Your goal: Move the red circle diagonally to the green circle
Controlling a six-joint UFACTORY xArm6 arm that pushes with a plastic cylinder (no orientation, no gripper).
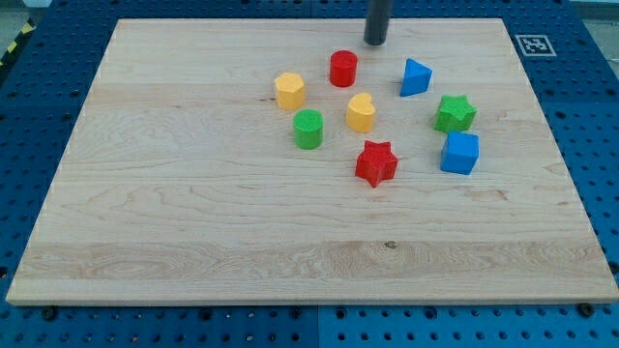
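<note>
The red circle (pixel 343 69) stands near the view's top, at the middle of the wooden board (pixel 174 213). The green circle (pixel 308 129) lies below and to the left of it. A yellow hexagon (pixel 289 90) sits between them on the left, and a yellow heart (pixel 361 112) lies below and right of the red circle. My tip (pixel 375 42) is at the view's top, just above and to the right of the red circle, a small gap away from it.
A red star (pixel 376 162) lies below the yellow heart. A blue triangle (pixel 415 77), a green star (pixel 455 113) and a blue cube (pixel 460 153) stand at the right. A marker tag (pixel 533 44) sits at the board's top right corner.
</note>
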